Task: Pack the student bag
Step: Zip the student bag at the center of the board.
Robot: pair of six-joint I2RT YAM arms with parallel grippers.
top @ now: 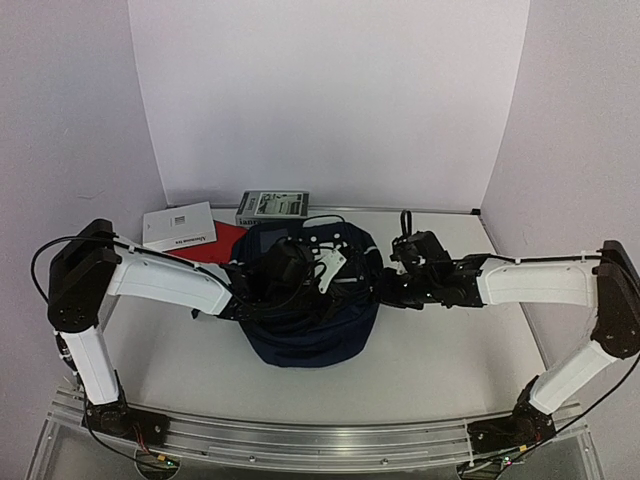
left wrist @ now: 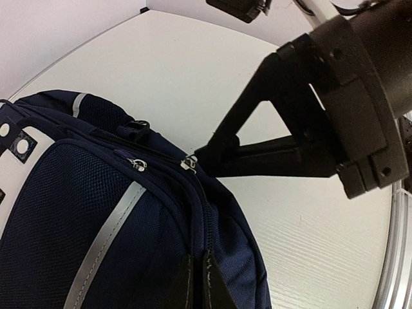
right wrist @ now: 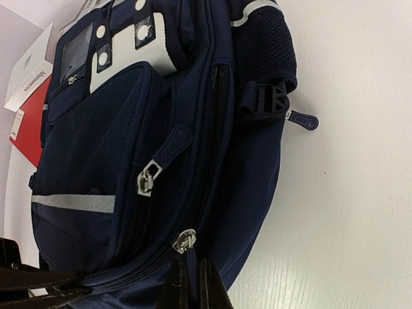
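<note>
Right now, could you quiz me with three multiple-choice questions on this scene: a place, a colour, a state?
1. Where on the table is the backpack? A. centre B. far right corner C. far left corner
2. Its main colour? A. red B. green C. navy blue
3. The left claw and right claw are: A. both wide open B. both shut C. one open, one shut
Answers: 1 A, it lies midway across in the top view; 2 C, navy fabric fills both wrist views; 3 B, each claw's fingers press together on the backpack.
</note>
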